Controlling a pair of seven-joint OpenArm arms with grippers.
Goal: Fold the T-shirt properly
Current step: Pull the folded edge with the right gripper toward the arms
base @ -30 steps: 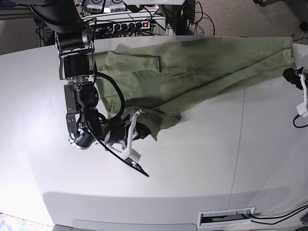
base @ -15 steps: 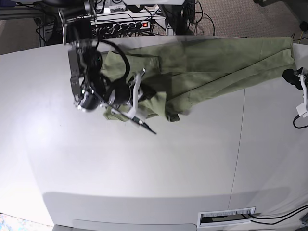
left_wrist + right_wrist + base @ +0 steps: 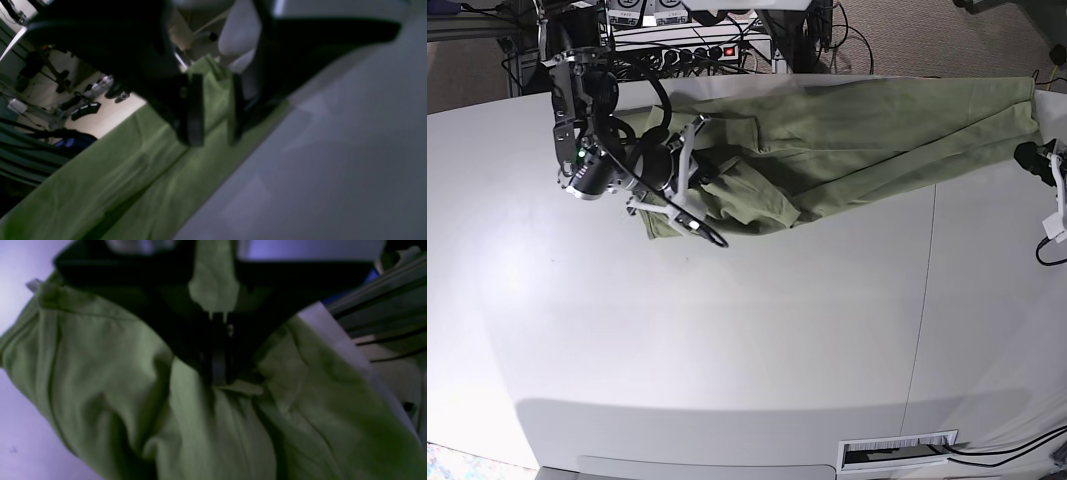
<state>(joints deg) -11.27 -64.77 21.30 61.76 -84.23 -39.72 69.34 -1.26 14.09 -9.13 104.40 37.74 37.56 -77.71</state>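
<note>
Surface: white table (image 3: 757,330), cables and a power strip (image 3: 689,52) behind its far edge; nothing else lies on the bare top.
Shirt: the shirt (image 3: 867,130) lies along the far side of the table, stretched into a long band from the near-left bunch up to the far-right corner.
Long axis: runs left to right across the base view, tilted slightly so the right end sits farther back; which end carries the neck I cannot tell.
Right gripper: the right gripper (image 3: 695,172) is clamped on a pinch of cloth at the bunched left end; in its wrist view the fingers (image 3: 217,366) meet with a tuft of shirt (image 3: 213,426) poking up above them.
Left gripper: the left gripper (image 3: 213,110) sits at the far-right corner with no cloth between its fingers (image 3: 195,110); a narrow gap shows, and it holds nothing yet.
Risk: the left end is heaped and creased, so laying it down now would likely trap wrinkles under the fold.
Risk: the thin pinch could slip if the two arms pull apart.
</note>
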